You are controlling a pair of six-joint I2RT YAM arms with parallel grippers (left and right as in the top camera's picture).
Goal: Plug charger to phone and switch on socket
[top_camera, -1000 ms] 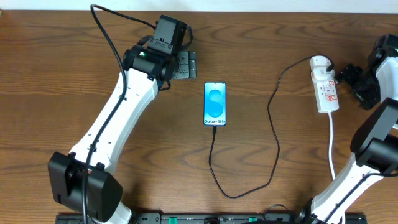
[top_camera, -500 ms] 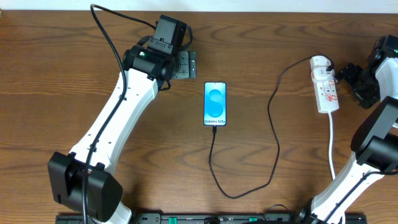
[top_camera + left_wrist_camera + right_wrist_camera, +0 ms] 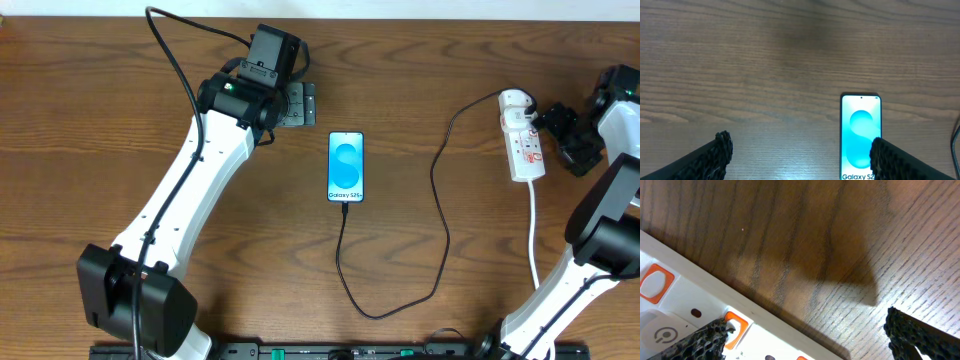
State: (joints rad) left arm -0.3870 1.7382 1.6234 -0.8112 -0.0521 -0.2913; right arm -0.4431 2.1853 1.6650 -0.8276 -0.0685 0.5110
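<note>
The phone (image 3: 346, 167) lies flat mid-table with its light-blue screen up, and also shows in the left wrist view (image 3: 860, 136). The charger cable (image 3: 440, 200) runs from the phone's near end in a loop to the white power strip (image 3: 524, 135) at the right. My left gripper (image 3: 290, 104) is open and empty, left of and beyond the phone; its jaws (image 3: 800, 155) frame bare wood. My right gripper (image 3: 560, 128) is open beside the strip's right edge. In the right wrist view one fingertip (image 3: 805, 335) rests at an orange switch (image 3: 732, 327) on the strip (image 3: 675, 315).
The strip's white cord (image 3: 533, 235) runs toward the table's near edge at the right. The right arm's base (image 3: 560, 300) stands near the front right, the left arm's base (image 3: 135, 300) at the front left.
My right gripper has moved a little left, closer to the power strip's edge. The left arm, phone and cable have not moved.
</note>
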